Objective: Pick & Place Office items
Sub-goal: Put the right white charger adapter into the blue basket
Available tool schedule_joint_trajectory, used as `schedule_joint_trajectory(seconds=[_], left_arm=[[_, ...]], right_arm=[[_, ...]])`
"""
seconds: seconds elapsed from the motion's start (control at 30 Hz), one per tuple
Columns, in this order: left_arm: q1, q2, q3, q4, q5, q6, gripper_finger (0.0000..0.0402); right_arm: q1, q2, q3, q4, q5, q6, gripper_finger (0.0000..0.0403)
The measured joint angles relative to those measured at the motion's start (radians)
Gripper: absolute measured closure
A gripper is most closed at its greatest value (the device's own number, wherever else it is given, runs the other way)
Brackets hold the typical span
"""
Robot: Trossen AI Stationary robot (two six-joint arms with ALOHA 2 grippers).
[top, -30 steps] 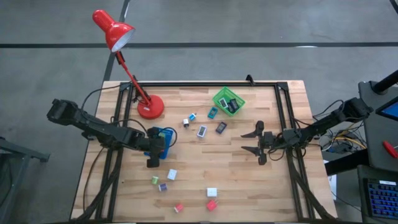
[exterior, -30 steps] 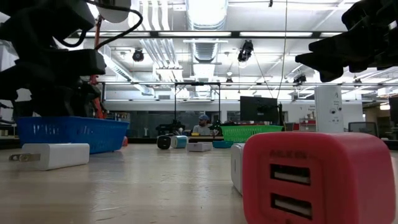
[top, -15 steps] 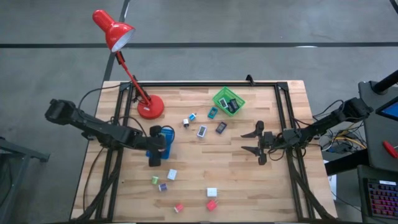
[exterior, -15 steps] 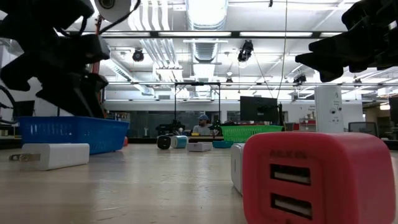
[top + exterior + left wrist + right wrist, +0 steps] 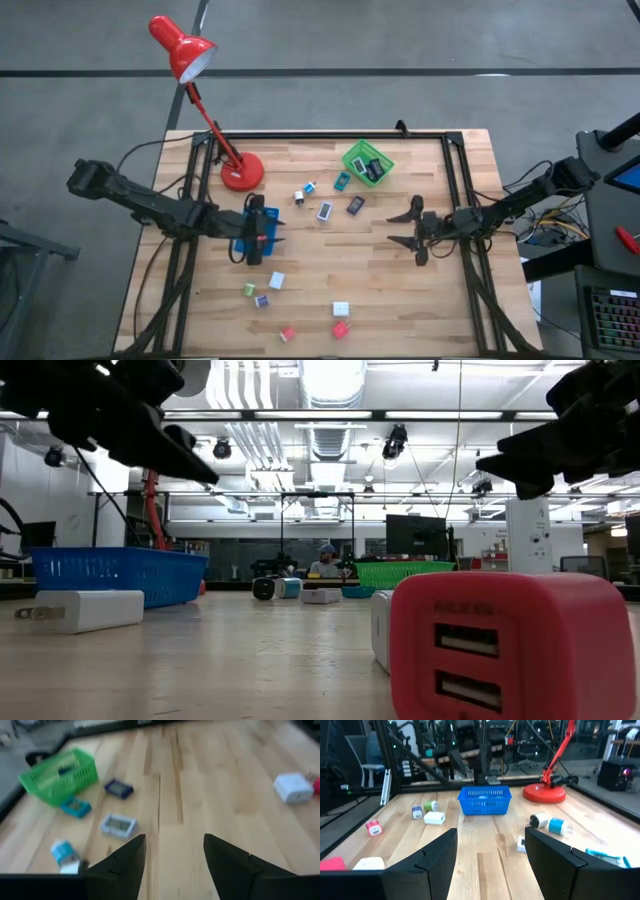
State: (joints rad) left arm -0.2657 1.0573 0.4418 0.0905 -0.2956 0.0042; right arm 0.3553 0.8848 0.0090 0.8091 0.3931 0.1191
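Two end effectors hang above the table (image 5: pixel 420 300), both with fingers parted and nothing between them. The left end effector (image 5: pixel 270 229) sits over the blue tray (image 5: pixel 243 244) at about 9 o'clock of the table's middle. The right end effector (image 5: pixel 397 228) waits at about 3 o'clock.

The office items lie apart from both. From the left end effector, a white block (image 5: pixel 277 280) lies near at 6 o'clock, a green block (image 5: pixel 249 289) and a purple block (image 5: pixel 262 300) just beyond toward 7 o'clock. A white block (image 5: pixel 341 309), a red block (image 5: pixel 340 329) and a smaller red piece (image 5: pixel 288 333) lie toward 5 o'clock, close to the table's near edge. At its 2 o'clock lie a white-and-blue piece (image 5: pixel 305 191), a pale flat piece (image 5: pixel 325 211), a teal flat piece (image 5: pixel 342 181) and a dark flat piece (image 5: pixel 356 204); these lie at the right end effector's 10 o'clock. Dark pieces rest in the green basket (image 5: pixel 368 161) near the far edge.

The red desk lamp (image 5: pixel 241 172) stands at the far left corner. A broad bare stretch of wood lies between the two end effectors and below the right one.
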Motion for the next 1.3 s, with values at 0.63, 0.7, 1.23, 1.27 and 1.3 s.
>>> schedule_joint_trajectory(seconds=[0.63,0.7,1.23,1.27,1.3], left_arm=[[-0.007,0.0,-0.232,0.537,0.096,0.078,0.02],[-0.007,0.0,-0.233,0.538,0.096,0.078,0.0201],[-0.007,0.001,-0.234,0.538,0.099,0.094,0.0202],[-0.007,0.001,-0.234,0.538,0.099,0.094,0.0202],[-0.007,0.001,-0.234,0.538,0.099,0.094,0.0202]], right_arm=[[0.0,0.089,0.09,-0.043,-0.005,0.019,0.0179],[0.001,0.146,0.134,-0.057,-0.006,0.015,0.0179],[0.071,0.637,0.505,-0.214,-0.036,0.093,0.0179],[0.083,0.658,0.523,-0.225,-0.035,0.103,0.0179],[0.096,0.679,0.543,-0.231,-0.036,0.111,0.0179]])
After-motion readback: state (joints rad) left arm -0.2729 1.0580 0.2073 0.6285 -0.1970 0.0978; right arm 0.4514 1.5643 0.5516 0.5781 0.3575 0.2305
